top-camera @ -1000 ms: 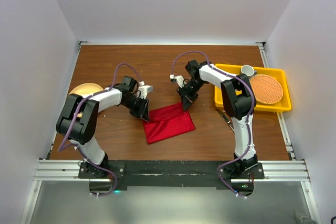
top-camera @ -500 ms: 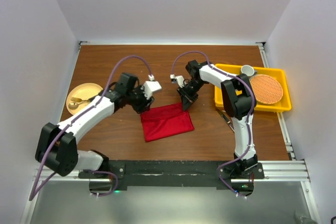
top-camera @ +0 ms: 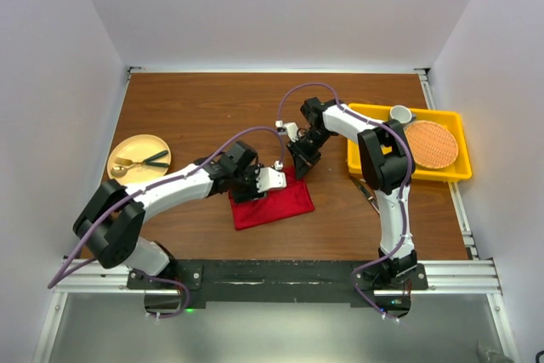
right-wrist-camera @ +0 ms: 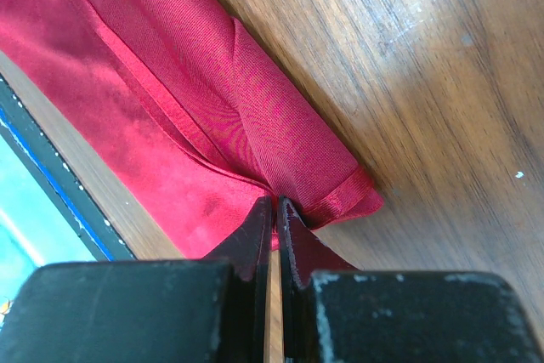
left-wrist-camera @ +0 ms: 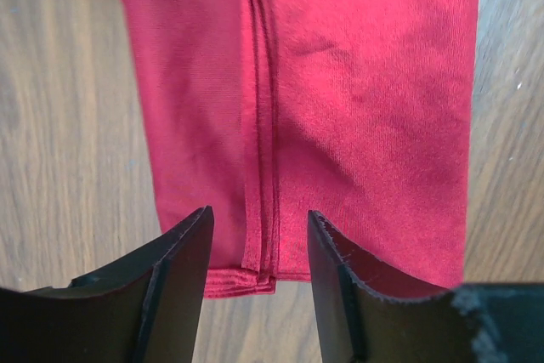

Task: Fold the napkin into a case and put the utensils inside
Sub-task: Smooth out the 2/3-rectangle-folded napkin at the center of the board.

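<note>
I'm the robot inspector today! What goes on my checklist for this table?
Surface: brown wooden table, scuffed.
Job's things: deep-red fabric napkin, folded flat; slim silver cutlery beside yellow plastic tray, partly hidden.
Clutter: tray holds round orange woven mat, white cup; round yellow plate at left.
Grippers: left gripper open above napkin; right gripper shut on napkin corner.
Cables: purple cables arch above the table.
Surroundings: white walls.

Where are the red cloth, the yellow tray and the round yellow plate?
napkin (top-camera: 285,206), top view, flat middle of the red cloth.
yellow tray (top-camera: 442,175), top view, on its near rim.
yellow plate (top-camera: 136,146), top view, on a bare far part.
</note>
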### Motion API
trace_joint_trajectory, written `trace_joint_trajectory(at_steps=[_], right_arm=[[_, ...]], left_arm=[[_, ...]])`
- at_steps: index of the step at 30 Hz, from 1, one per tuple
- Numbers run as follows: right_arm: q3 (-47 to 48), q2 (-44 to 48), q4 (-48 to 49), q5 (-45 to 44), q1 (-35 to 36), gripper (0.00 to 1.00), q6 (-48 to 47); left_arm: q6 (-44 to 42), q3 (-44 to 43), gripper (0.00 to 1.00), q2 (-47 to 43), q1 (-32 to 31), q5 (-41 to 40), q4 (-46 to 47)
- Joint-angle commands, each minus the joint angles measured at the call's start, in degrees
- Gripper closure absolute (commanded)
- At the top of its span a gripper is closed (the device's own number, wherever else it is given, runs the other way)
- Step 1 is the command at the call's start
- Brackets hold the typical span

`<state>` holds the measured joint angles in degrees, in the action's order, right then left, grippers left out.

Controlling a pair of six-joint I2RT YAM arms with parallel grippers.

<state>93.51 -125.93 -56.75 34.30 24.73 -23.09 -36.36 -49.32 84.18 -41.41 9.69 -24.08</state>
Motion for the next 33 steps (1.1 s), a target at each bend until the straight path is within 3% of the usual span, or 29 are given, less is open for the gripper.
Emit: trace_joint_trajectory(at_steps=[1,11,15,18,29,33], right_arm=[[-1.40,-1.51,2.87,-4.42,0.23,1.00,-1.17],[-1.05,-1.78,2.52,-3.98,0.23,1.00,-0.99],[-0.97,-1.60,2.52,-3.98,0.23,1.00,-0.99],[-1.05,-1.60,2.44,-3.81,0.32,1.00,-0.90],[-0.88,-1.95,2.79,-3.63,0.32,1.00,-0.55],[-0.88,-1.86,2.79,-3.72,0.32,1.00,-0.46]], left_arm=[[-3.28,0.54,0.48,1.86,-0.43,-2.66,2.71],[-4.33,0.01,0.53,6.87,-0.96,-3.01,5.44],[-4.07,0.45,0.70,6.88,-0.96,-3.28,6.06],[-3.81,0.37,0.77,6.26,-0.96,-3.10,5.97],[-3.10,-1.57,0.99,6.26,-0.96,-3.19,5.62],[-2.93,-2.70,1.00,4.77,-1.04,-1.88,4.92]])
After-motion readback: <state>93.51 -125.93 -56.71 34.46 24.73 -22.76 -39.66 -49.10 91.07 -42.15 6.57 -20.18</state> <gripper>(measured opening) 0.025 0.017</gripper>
